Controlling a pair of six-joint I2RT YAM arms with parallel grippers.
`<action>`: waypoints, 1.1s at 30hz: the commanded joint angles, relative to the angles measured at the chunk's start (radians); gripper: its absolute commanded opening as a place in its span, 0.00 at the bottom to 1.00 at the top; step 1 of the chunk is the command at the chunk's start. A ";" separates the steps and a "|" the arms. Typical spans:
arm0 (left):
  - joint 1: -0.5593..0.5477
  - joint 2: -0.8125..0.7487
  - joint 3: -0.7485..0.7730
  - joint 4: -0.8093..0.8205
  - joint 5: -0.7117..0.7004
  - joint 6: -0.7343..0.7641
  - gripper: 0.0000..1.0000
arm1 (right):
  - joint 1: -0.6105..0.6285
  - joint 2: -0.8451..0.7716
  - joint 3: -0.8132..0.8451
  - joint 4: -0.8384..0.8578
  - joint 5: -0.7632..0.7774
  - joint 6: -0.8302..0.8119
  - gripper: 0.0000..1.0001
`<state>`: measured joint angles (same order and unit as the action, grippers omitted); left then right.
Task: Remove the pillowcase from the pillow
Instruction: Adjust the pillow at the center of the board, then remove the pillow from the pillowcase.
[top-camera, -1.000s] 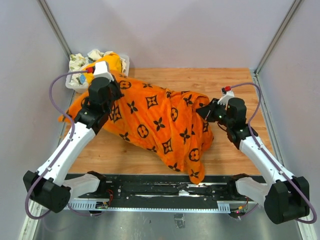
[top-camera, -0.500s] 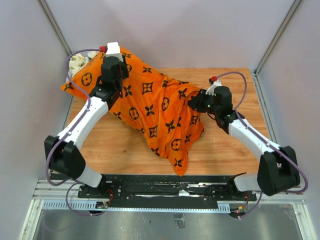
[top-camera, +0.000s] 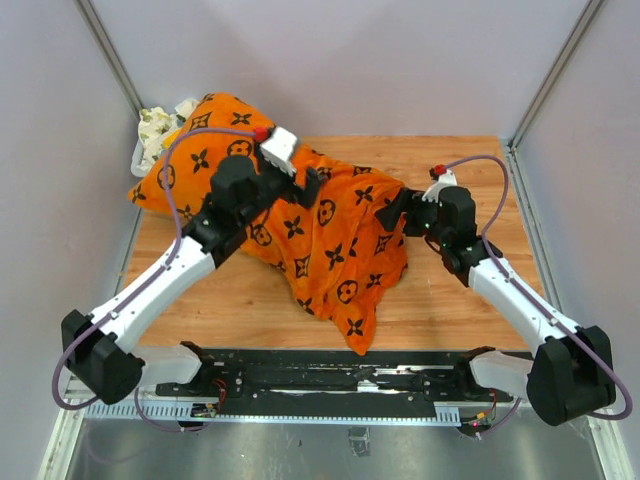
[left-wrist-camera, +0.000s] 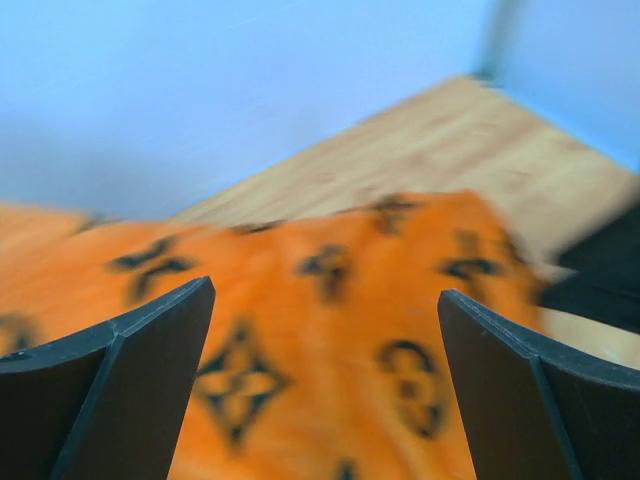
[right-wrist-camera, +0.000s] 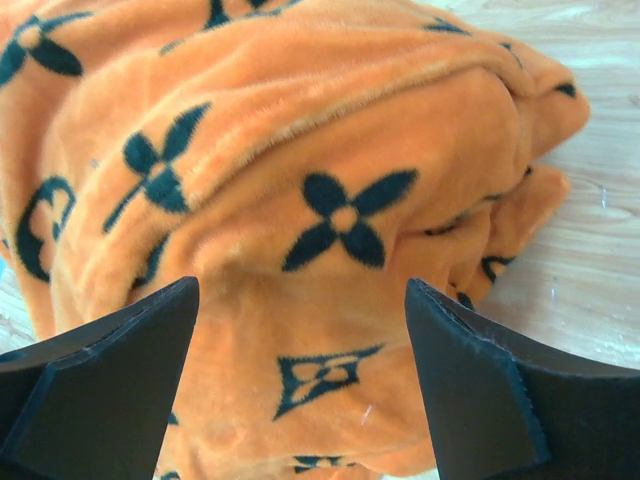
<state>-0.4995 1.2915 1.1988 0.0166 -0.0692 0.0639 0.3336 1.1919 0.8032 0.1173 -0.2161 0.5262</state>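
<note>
Top external view shows one pillowcase (top-camera: 330, 235) heaped on the table (top-camera: 450, 300) and two grippers: left gripper (top-camera: 312, 186) and right gripper (top-camera: 393, 212), both with jaws spread.

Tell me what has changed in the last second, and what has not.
Both let go: the left gripper and the right gripper, shut on the pillowcase before, now stand open. The left gripper swung right toward the middle. The right gripper hardly moved.

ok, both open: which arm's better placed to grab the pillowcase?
Right, probably: the right gripper sits open, close against a bunched fold of the pillowcase; the left gripper hangs open above smoother fabric.
</note>
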 joint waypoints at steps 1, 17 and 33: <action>-0.149 -0.034 -0.095 0.100 0.247 0.096 0.99 | -0.034 -0.037 -0.054 -0.038 0.056 -0.012 0.84; -0.307 0.147 -0.192 0.206 0.194 0.055 0.95 | -0.033 -0.064 -0.132 -0.074 0.058 0.006 0.83; -0.336 0.254 -0.183 0.178 -0.223 0.141 0.90 | -0.034 -0.033 -0.148 -0.043 0.026 0.031 0.82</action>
<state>-0.8280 1.5269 1.0077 0.1860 -0.1059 0.1577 0.3328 1.1580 0.6731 0.0540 -0.1829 0.5495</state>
